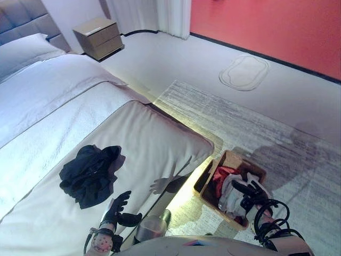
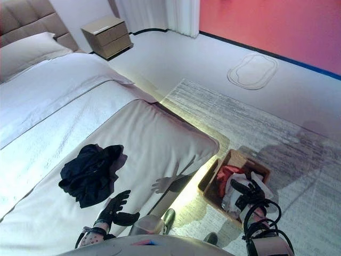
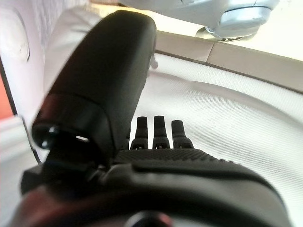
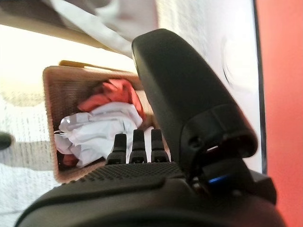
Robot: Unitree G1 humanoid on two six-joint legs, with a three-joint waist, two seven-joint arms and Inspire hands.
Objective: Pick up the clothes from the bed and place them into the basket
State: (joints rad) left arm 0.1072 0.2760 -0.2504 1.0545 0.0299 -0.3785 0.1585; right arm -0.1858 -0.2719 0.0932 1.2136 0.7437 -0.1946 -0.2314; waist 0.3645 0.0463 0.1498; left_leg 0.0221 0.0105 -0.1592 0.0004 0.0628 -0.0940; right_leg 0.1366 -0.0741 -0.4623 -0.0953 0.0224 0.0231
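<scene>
A dark crumpled garment [image 1: 90, 174] lies on the bed [image 1: 69, 106] near its foot. My left hand [image 1: 118, 210] hovers just in front of it, fingers straight and empty; it also shows in the left wrist view [image 3: 161, 135] over the white bedcover. A wicker basket [image 1: 230, 158] stands on the rug beside the bed and holds a red garment [image 4: 111, 97] and a white garment [image 4: 102, 127]. My right hand [image 1: 249, 192] is above the basket, fingers straight, holding nothing; it shows in the right wrist view [image 4: 135, 146] too.
A wooden nightstand [image 1: 98, 36] stands at the bed's head by the wall. A grey rug [image 1: 256, 133] covers the floor to the right. A white oval mat [image 1: 244, 72] lies farther off near the red wall. Pillows [image 1: 24, 50] lie at the bed's head.
</scene>
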